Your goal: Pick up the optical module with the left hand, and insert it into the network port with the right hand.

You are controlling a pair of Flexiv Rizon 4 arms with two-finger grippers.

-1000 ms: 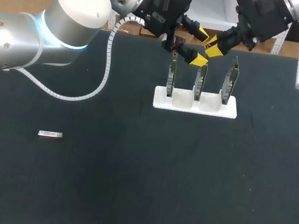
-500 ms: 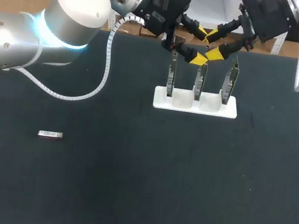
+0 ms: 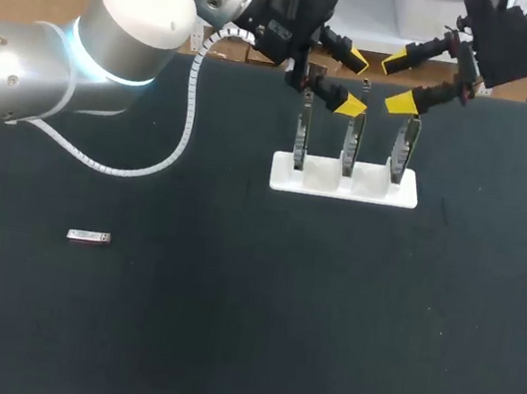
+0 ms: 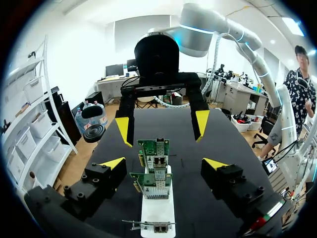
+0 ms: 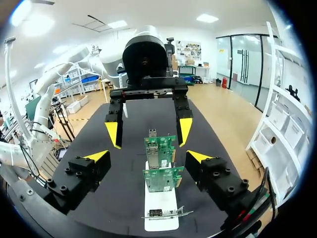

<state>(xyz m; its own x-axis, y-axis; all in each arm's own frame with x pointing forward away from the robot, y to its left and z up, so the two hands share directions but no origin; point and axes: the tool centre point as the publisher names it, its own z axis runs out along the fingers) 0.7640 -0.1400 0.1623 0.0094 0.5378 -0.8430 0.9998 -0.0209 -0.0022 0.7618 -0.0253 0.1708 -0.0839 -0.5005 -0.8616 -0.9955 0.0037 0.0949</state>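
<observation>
White rack, black table, green boards

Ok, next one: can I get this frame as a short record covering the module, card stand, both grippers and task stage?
optical module: lying flat on the black table, left side, untouched
card stand: white, far middle, three network cards upright in it
left gripper: open, empty, near the card tops
right gripper: open, empty, near the card tops, facing the left gripper
task stage: pick-up not yet done
</observation>
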